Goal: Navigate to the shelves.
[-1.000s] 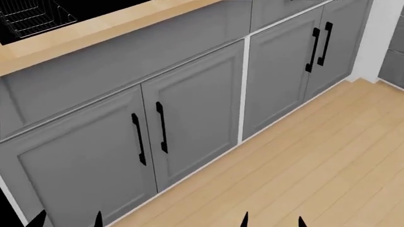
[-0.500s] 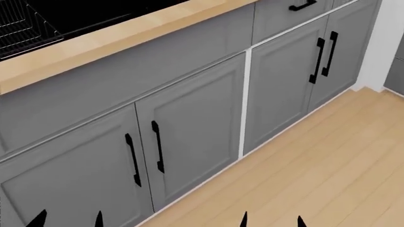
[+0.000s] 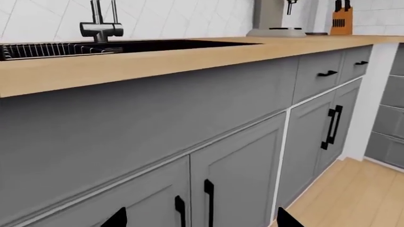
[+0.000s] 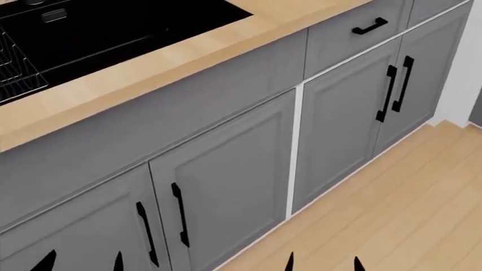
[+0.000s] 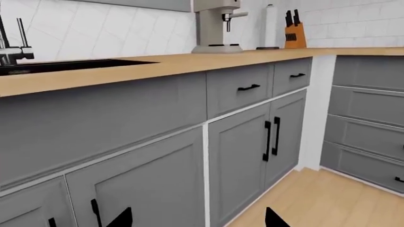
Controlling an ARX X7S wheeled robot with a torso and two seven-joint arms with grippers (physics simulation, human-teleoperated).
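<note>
Step in hand: driving the base; arms idle. No shelves in any of the 3 views, so I can't tell where they are.

Largest first: grey cabinet run (image 4: 226,169) fills the head view, wood counter (image 4: 188,53) on top, plank floor (image 4: 391,214) to the right. Black sink (image 4: 113,28) sits in the counter with a wire rack (image 4: 15,68) at its left end; the left wrist view shows the faucet (image 3: 100,21) behind it. Further along the counter in the right wrist view: coffee machine (image 5: 215,26), paper roll (image 5: 270,26), knife block (image 5: 292,33). A second grey drawer unit (image 5: 366,118) sits past the white end panel.

Left gripper (image 4: 81,262) and right gripper (image 4: 324,263): only finger tips poke into frame, each pair spread apart, holding nothing. Both are near the cabinet doors, not touching.

Next move, my guess: turn the base away from the cabinets until shelves come into view, then drive toward them. Risk is clipping the doors while turning.
</note>
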